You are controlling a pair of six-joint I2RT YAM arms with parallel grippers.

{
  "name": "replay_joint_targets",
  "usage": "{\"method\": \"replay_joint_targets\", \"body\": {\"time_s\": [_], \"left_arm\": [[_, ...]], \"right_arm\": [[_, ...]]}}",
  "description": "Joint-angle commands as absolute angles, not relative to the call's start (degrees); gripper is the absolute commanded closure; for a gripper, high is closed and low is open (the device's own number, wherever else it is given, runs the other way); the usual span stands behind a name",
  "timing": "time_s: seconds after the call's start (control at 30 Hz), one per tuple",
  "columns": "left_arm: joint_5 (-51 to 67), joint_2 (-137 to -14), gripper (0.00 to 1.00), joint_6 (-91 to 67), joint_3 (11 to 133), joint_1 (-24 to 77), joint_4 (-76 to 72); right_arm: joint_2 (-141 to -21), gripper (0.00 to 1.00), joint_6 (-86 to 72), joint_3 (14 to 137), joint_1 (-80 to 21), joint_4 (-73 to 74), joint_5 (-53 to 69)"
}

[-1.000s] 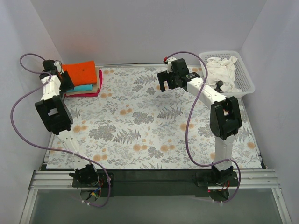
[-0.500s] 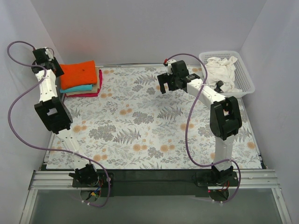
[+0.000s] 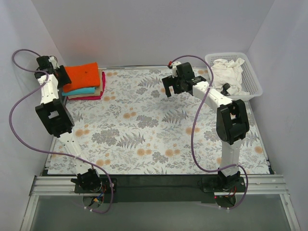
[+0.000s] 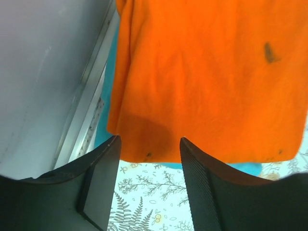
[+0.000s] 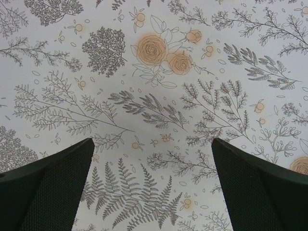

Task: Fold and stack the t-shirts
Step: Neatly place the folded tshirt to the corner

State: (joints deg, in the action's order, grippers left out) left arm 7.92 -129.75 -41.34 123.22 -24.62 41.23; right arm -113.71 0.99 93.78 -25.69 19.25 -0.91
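Top external: grey floral cloth (image 3: 144,125) covers the surface, pale walls (image 3: 144,29) on 3 sides. Far-L corner: orange t-shirt (image 3: 83,74) folded atop teal t-shirt, tan t-shirt & crimson t-shirt (image 3: 89,96). White t-shirt (image 3: 228,72) lies crumpled in basket (image 3: 255,87), far R. L arm (image 3: 53,115) stretched to far-L; L jaws apart, empty, just beside orange edge, nearer it than 0.5 s ago. R arm (image 3: 231,120) reaches mid-far; R jaws wide, empty, above cloth, approx. unchanged.

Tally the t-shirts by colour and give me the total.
Orange t-shirt: 1
Teal t-shirt: 1
Crimson t-shirt: 1
White t-shirt, crumpled in the basket: 1
Tan t-shirt, under the teal one: 1
Total: 5
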Motion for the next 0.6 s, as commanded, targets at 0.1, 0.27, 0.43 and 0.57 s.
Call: {"method": "replay_joint_targets", "body": {"time_s": [0.1, 0.27, 0.43, 0.57], "left_arm": [[3.6, -124.7, 0.55, -39.8, 118.9, -24.6, 42.0], [2.2, -125.2, 0.59, -39.6, 118.3, -24.7, 41.5], [2.0, -126.1, 0.67, -39.5, 118.6, -24.7, 40.4], [1.6, -127.6, 0.84, -39.0, 120.6, -24.7, 40.1]], "right_arm": [[-110.7, 0.02, 1.9, 93.2, -25.9, 17.5, -1.1], [-110.7, 0.02, 1.8, 93.0, -25.9, 17.5, -1.1], [-110.5, 0.02, 1.7, 92.6, -25.9, 17.6, -1.1], [-110.4, 0.02, 1.8, 92.5, -25.9, 17.5, -1.2]]}}
